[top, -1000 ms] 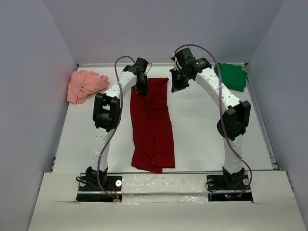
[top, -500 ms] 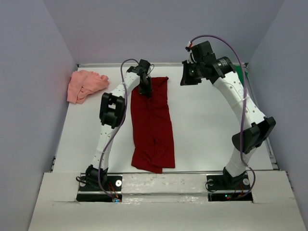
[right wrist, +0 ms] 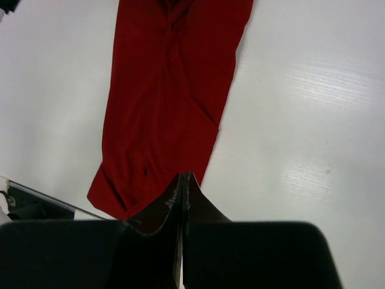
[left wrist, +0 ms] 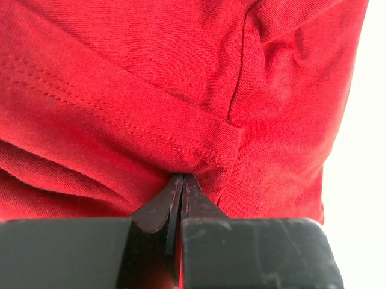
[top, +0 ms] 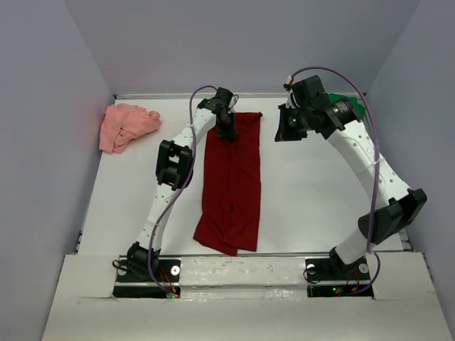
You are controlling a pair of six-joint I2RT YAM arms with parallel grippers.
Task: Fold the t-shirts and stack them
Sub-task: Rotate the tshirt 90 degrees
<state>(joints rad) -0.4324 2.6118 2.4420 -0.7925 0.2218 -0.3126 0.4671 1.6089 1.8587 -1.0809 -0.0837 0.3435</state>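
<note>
The dark red t-shirt (top: 234,177) lies folded into a long narrow strip down the middle of the table. My left gripper (top: 227,131) is near the middle of its width, a little in from the far end, shut on a fold of the hem (left wrist: 204,153); red cloth (left wrist: 180,78) fills the left wrist view. Raised over the table, right of the strip's far end, my right gripper (top: 285,131) is shut with nothing in it (right wrist: 182,176), and the red t-shirt (right wrist: 168,102) shows below it. The salmon-pink t-shirt (top: 124,125) sits crumpled at the far left. The green t-shirt (top: 358,108) is mostly hidden behind the right arm.
White table (top: 306,185) with walls on three sides. A raised rail runs along the near edge (top: 242,254) in front of both arm bases. The right arm's elbow (top: 394,213) hangs out near the right wall.
My left gripper has moved right, dragging the red t-shirt's far end with it. The right arm has swung up and to the right, now covering most of the green t-shirt.
</note>
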